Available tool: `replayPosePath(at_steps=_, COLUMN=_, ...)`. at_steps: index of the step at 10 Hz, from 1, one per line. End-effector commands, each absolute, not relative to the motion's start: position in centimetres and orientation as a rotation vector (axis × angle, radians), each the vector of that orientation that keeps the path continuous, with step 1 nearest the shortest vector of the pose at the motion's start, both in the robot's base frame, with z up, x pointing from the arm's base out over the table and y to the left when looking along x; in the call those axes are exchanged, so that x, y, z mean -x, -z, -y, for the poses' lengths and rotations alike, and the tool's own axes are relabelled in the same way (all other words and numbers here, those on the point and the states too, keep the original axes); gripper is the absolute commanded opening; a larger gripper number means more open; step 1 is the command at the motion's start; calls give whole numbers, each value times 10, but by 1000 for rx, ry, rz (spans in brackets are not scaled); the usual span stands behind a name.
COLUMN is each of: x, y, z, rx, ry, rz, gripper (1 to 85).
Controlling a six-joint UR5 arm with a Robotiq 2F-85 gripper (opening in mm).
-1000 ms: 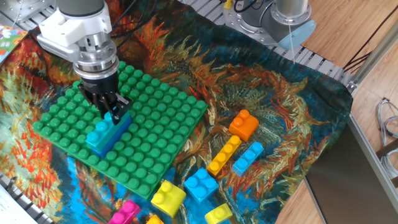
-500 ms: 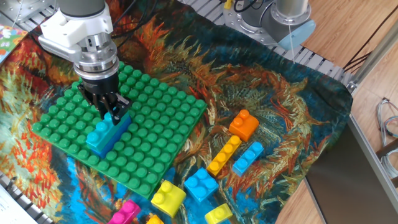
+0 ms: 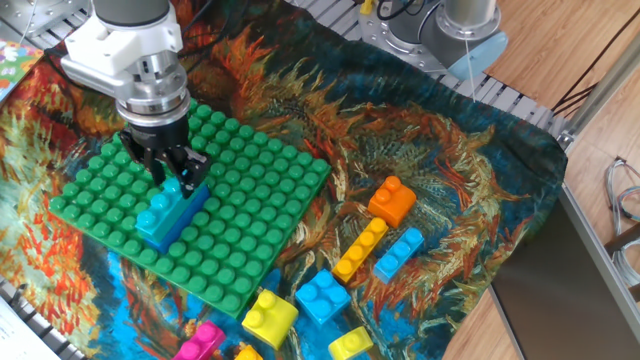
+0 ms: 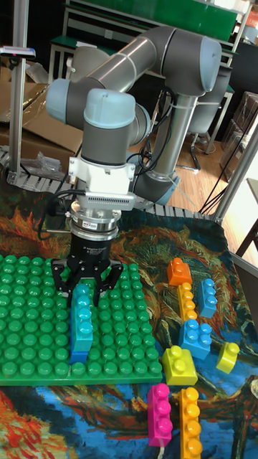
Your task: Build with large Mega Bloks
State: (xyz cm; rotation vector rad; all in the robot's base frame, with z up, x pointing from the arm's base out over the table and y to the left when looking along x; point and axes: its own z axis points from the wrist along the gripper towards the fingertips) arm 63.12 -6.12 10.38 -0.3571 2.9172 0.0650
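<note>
A long light blue brick (image 3: pixel 157 213) (image 4: pixel 82 323) sits stacked on a darker blue brick (image 3: pixel 190 207) (image 4: pixel 78 355) on the green studded plate (image 3: pixel 250 200) (image 4: pixel 29 315). My gripper (image 3: pixel 172 182) (image 4: pixel 84 290) points straight down over the far end of the light blue brick, its fingers open. Loose Mega Bloks lie on the cloth to the right: an orange one (image 3: pixel 392 200), a long yellow one (image 3: pixel 360 248), a light blue one (image 3: pixel 398 253), a blue square (image 3: pixel 323 296) and a yellow square (image 3: pixel 270 315).
A pink brick (image 4: pixel 159 412) and a long orange brick (image 4: pixel 190 419) lie near the front edge of the patterned cloth. A small yellow brick (image 3: pixel 350 345) lies beside them. A second arm's base (image 3: pixel 465 30) stands at the back right.
The green plate with the stacked bricks has shifted slightly to the left, with the gripper still at the light blue brick. The loose bricks have not moved.
</note>
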Motion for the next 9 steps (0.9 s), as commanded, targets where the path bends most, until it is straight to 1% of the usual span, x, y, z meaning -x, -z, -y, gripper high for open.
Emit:
replayPosePath(at_steps=1, x=-632, y=-112, z=62, rx=386, ry=-87, rz=-2911, gripper=530)
replayPosePath(at_steps=2, x=-629, y=-119, z=61, rx=388, ry=-89, rz=-2920, gripper=530)
replayPosePath(at_steps=3, x=-627, y=-131, z=63, rx=375, ry=-77, rz=-2940, gripper=500)
replayPosePath(at_steps=5, x=-628, y=-135, z=58, rx=355, ry=-96, rz=-2939, gripper=440)
replayPosePath(at_steps=7, x=-631, y=-140, z=58, rx=339, ry=-81, rz=-2949, gripper=380)
replayPosePath(at_steps=8, x=-631, y=-141, z=55, rx=319, ry=-85, rz=-2963, gripper=250)
replayPosePath(at_steps=9, x=-631, y=-143, z=52, rx=285, ry=-82, rz=-2982, gripper=13)
